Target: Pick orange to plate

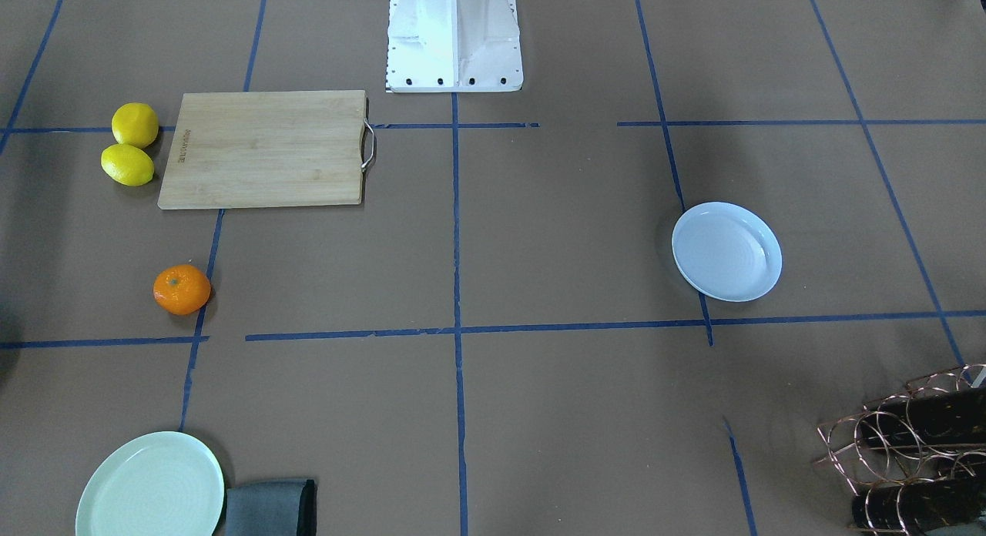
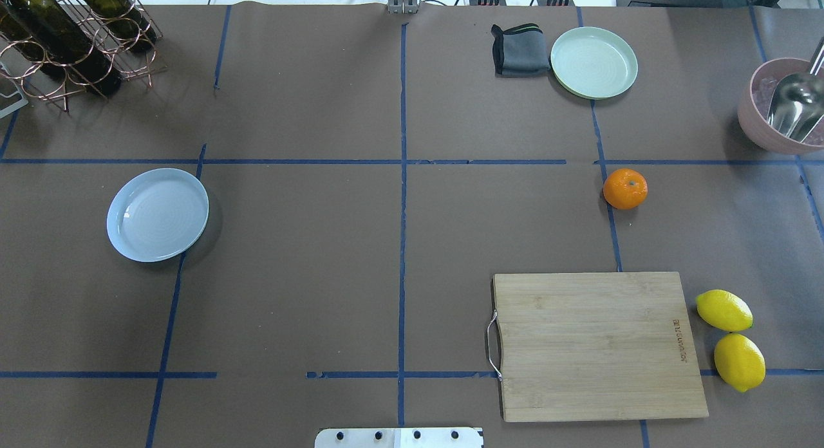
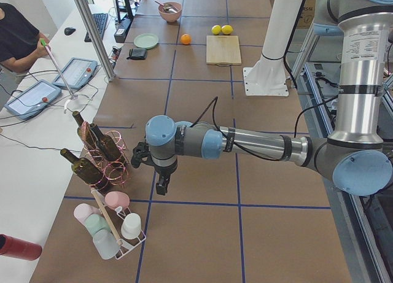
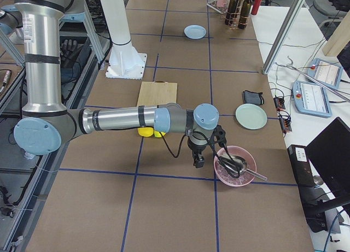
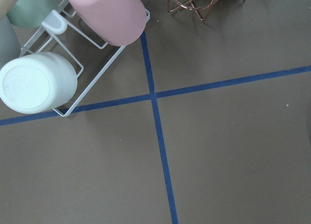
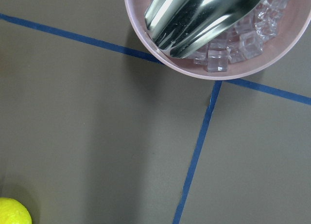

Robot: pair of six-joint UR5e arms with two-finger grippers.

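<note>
The orange [image 2: 625,188] lies alone on the brown table's right half, beyond the cutting board; the front-facing view has the orange [image 1: 182,289] at its left. The pale bluish-white plate [image 2: 158,214] sits bare on the left half, far from the fruit. Neither gripper appears in the overhead or front views. My left gripper [image 3: 161,185] hangs near the bottle rack at the table's left end. My right gripper [image 4: 198,162] hangs beside the pink bowl at the right end. Only the side views show them, and both are open.
A wooden cutting board [image 2: 599,345] lies near the base, with two lemons [image 2: 723,309] to its right. A mint-green plate [image 2: 593,62] and grey cloth [image 2: 519,49] sit at the far edge. A pink ice bowl with scoop [image 2: 782,107] and a wine rack [image 2: 71,36] flank the table.
</note>
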